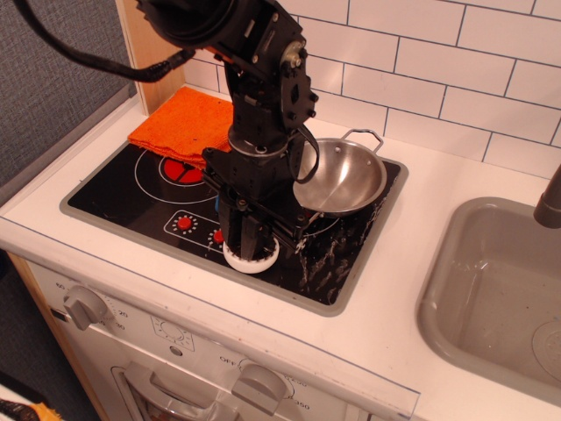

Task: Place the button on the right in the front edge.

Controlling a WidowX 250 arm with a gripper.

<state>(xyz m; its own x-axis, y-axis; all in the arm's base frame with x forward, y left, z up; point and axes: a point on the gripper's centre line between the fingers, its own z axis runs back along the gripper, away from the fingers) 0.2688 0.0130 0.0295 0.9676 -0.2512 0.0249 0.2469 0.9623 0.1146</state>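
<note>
one black robot arm (259,96) reaching down from the upper left of the frame to the middle. gripper (252,246) pointing straight down, fingers closed narrowly around the stem of the button (252,257), gripping it. only the white round rim of the button visible, poking out below the fingers; dark face and stem hidden by the gripper. button low over or resting on the glossy black cooktop (114,197), lower middle of the picture, just beside the small red printed dots (184,224); touching the glass or hovering above it, cannot tell. inside the grey rim, near but not on the front edge (175,254), which runs diagonally from middle left to lower centre.

behind the arm, a steel pan (346,175) with wire handles, on the right-hand burner, centre of the frame. orange cloth (180,123) in the upper left, lying over the back corner of the cooktop. large red burner circle (180,171) partly showing left of the arm. grey sink (491,289) at the right edge of the frame, dark tap (550,202) above it. two grey oven knobs (83,307) on the white front panel along the bottom. white tiled wall (438,70) across the top right.
</note>
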